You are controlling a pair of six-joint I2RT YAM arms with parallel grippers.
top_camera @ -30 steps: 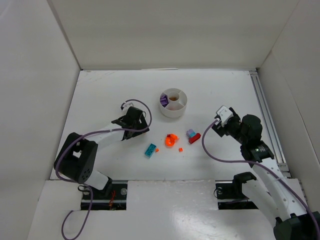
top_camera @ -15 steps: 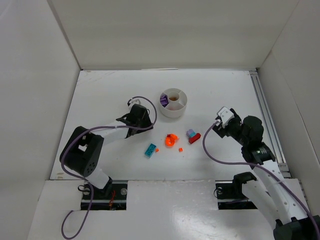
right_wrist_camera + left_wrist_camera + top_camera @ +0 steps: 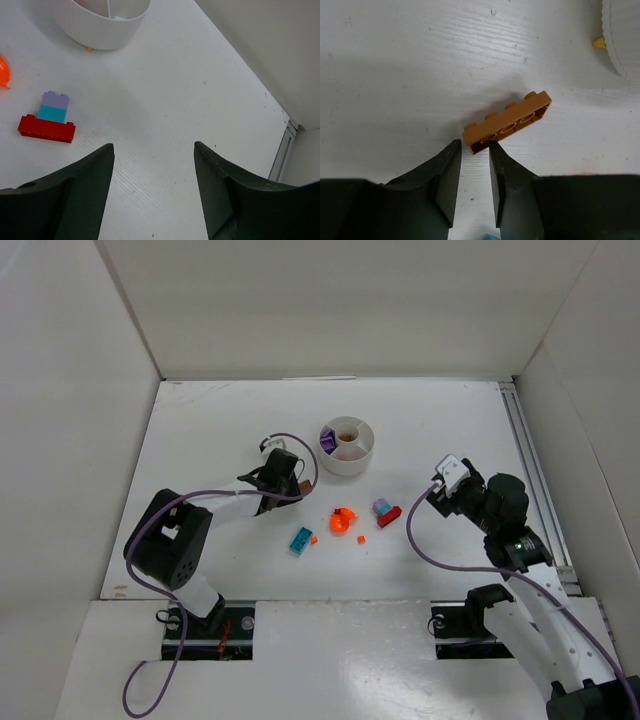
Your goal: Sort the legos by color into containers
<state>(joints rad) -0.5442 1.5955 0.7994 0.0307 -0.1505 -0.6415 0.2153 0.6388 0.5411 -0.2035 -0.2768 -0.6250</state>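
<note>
**Grasp relation.** In the left wrist view, the brown brick (image 3: 507, 122) lies flat on the worktop (image 3: 395, 60) with its studs facing 11 o'clock. Its long axis runs from 8 o'clock to 2 o'clock. The 8 o'clock end sits at the mouth of the left end effector (image 3: 474, 146), and the rest of the brick extends toward 2 o'clock. The jaws are drawn close with a narrow gap between them. The pictures do not show whether the tips are pinching the brick end or only flanking it.

**Arm choice.** The left arm is at the brick. The right end effector (image 3: 152, 146) is spread wide and empty, well apart from the brick. The red brick (image 3: 47, 129), which has teal and lilac pieces stacked against it, lies at 8 o'clock from the right end effector.

**Containers.** In the top view, the white dish (image 3: 345, 466) lies at 2 o'clock from the left end effector.
- The 9 o'clock wedge holds purple pieces (image 3: 327, 440).
- The central well (image 3: 347, 436) shows a brownish-orange tint. Its contents are too small to tell.
- The other wedges appear white.

**Loose pieces.** The orange pieces (image 3: 343, 521) and a teal brick (image 3: 300, 539) lie on the worktop at 6 o'clock from the dish.
</note>
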